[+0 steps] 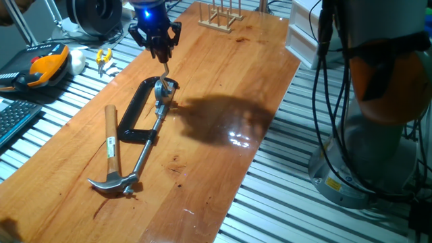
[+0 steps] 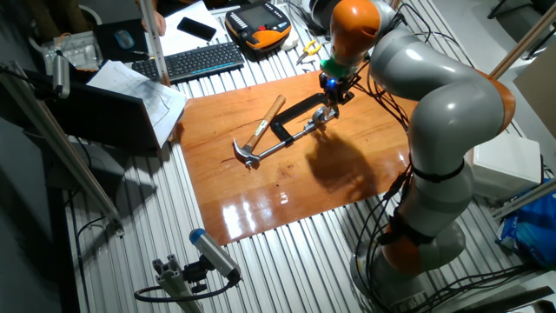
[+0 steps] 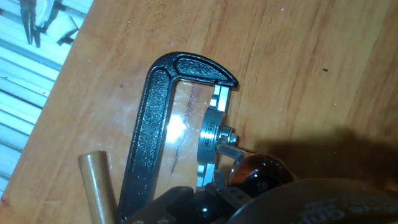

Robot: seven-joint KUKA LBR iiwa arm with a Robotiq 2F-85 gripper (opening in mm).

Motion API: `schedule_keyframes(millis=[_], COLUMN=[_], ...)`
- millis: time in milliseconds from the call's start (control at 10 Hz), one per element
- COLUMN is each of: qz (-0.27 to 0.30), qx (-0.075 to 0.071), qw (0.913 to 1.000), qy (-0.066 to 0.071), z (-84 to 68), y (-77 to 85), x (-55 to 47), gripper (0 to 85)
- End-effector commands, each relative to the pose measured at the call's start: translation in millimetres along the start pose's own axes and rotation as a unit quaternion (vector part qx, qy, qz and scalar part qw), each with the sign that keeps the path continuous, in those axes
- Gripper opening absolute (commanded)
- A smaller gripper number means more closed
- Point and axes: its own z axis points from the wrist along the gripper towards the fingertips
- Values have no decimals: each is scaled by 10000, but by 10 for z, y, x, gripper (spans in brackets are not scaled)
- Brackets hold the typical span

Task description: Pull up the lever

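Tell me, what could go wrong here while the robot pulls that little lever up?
The gripper seems to hold only the lever by its tip, so it might slip off. The black clamp lies loose on the table, so it could lift or drag, nudging the hammer lying against it.

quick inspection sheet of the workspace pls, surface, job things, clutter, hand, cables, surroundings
surface: wooden table top, glossy, with glare and the arm's shadow.
job's things: black C-shaped clamp lies flat; its lever stands up from the screw end, reddish-brown tip close under the hand camera.
clutter: wooden-handled hammer lies beside the clamp, head near the end of the clamp's long rod; wooden rack at the far edge.
hand: hand is right above the lever; shut on its tip.
cables: black cables hang along the arm's base.
surroundings: teach pendant, keyboard, pliers, papers off the board.
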Motion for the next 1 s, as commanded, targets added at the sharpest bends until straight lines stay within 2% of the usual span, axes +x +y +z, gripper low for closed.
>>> schedule_keyframes(millis=[0,400,900], qz=[-19,-81,-103], qx=[34,-60,-131], qw=[10000,9999,9997], qy=[56,131,174], z=[15,165,273], y=[-6,-13,1], x=[-47,-190,-272], gripper=[0,0,0])
